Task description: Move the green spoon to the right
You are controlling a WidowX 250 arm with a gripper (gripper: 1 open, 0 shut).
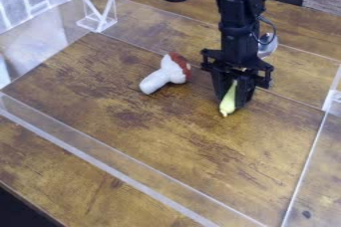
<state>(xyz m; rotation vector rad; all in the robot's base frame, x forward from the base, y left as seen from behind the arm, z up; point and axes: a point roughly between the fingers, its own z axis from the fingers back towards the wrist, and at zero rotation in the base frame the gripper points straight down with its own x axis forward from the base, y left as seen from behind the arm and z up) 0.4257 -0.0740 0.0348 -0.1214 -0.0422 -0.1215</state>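
The green spoon [229, 99] hangs nearly upright in the pincer [234, 85], its yellow-green handle pointing down at the desk [120, 121] and its shiny bowl showing up beside the arm near the wrist; the handle tip is at or just above the wood, and contact cannot be told. The pincer is clamped on the green spoon, its dark fingers together around the handle, pointing straight down from a black arm [233, 17] that comes in from the top of the view. The desk is dark, worn brown wood with visible grain, and a low clear plastic wall [107, 171] fences off the working area, running along the near edge and up the right side. Taking the green spoon as the landmark, a white mushroom toy [164, 73] with a red cap lies on its side just to its left, near but apart from it. Farther left and behind, near the top left corner, stands a small clear plastic bracket [96, 14], beyond which a pale railing shows at the edge of the view.
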